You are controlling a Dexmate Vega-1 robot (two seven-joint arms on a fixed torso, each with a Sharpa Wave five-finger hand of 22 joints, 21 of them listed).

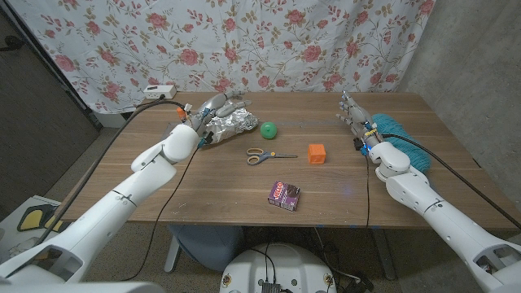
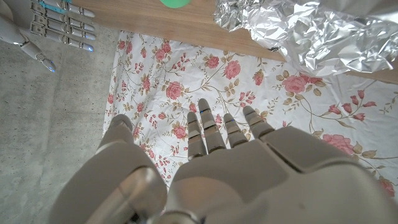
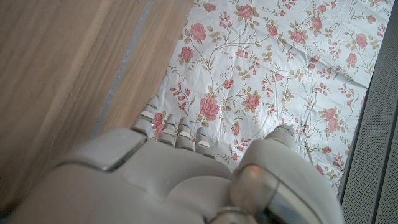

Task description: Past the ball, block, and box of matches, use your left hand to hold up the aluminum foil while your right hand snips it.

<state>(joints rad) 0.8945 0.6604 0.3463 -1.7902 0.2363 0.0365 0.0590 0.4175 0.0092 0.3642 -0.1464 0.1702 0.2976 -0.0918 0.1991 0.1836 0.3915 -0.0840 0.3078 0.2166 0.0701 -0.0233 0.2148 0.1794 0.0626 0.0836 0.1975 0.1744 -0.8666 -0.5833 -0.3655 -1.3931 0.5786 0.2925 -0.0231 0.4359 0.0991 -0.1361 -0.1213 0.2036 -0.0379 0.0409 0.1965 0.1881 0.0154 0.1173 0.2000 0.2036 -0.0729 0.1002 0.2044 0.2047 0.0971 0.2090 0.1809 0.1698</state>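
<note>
Aluminum foil [image 1: 230, 119], crumpled, lies near the worktop's [image 1: 203, 183] far left corner. Left hand [image 1: 205, 123] just beside it, fingers [image 2: 205, 124] apart, empty. Green ball [image 1: 269, 129], scissors [image 1: 269, 155], orange block [image 1: 317, 153], matchbox [image 1: 285, 194] mid-worktop. Right hand [image 1: 355, 119] near the right edge, fingers apart, empty.

We see two arms clad in smooth, rounded white shells, segment after segment, with darker seams at the joints; a black cable runs along each arm toward the wrist; the pale grey, metallic-looking left hand [image 1: 213, 112] has ridged, segmented fingers [image 2: 205, 127]; the matching right hand [image 1: 353, 114] carries turquoise marks along its fingers, and near its wrist sit small blue and yellow fittings.
</note>
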